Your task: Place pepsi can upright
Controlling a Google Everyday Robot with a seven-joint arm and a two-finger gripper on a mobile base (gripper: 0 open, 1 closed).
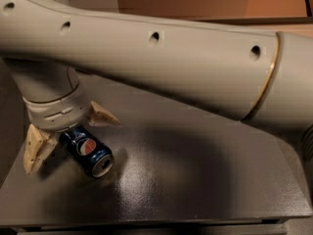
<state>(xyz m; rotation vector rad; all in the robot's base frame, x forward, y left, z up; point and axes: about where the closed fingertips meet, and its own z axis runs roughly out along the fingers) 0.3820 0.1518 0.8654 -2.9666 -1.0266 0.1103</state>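
Free tabletop (195, 180) right of pepsi can (87, 151); claw (73, 145) wide astride it

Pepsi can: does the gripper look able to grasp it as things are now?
Probably yes. The open gripper sits just above the pepsi can, its fingers spread to either side. The can lies on its side on the table, and nothing is between them.

Dark grey table (195, 185) — pepsi can (88, 152) on its side, claw (73, 145) over it.
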